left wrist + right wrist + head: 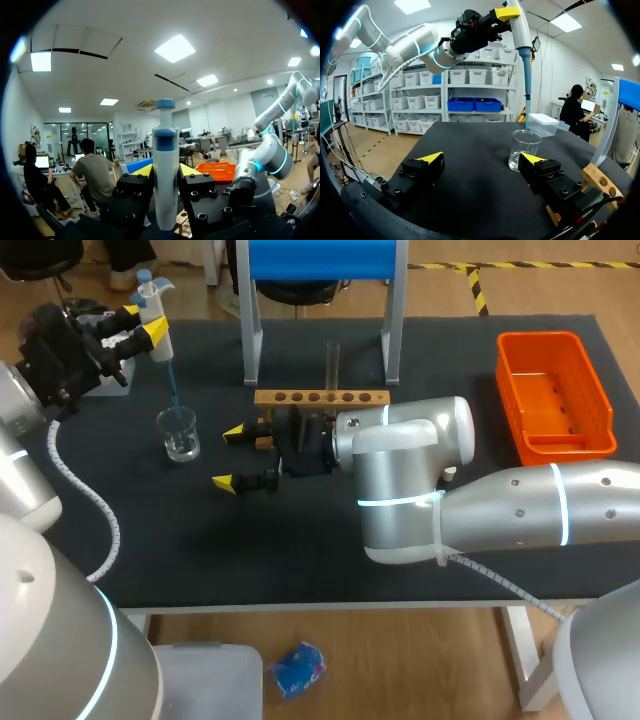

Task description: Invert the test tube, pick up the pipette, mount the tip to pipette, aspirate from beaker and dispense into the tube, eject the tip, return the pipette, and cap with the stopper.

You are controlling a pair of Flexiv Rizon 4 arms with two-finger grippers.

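Left tool (145,323) is clamping the pipette (165,170) upright, a finger on each side of its barrel. Its blue tip (172,385) is pointing down at the beaker (179,434) mouth. Right tool (228,456) is hanging just beside the beaker, fingers spread wide, nothing between. Test tube (332,365) is standing upright in the wooden rack (320,397) on the tabletop (450,360).
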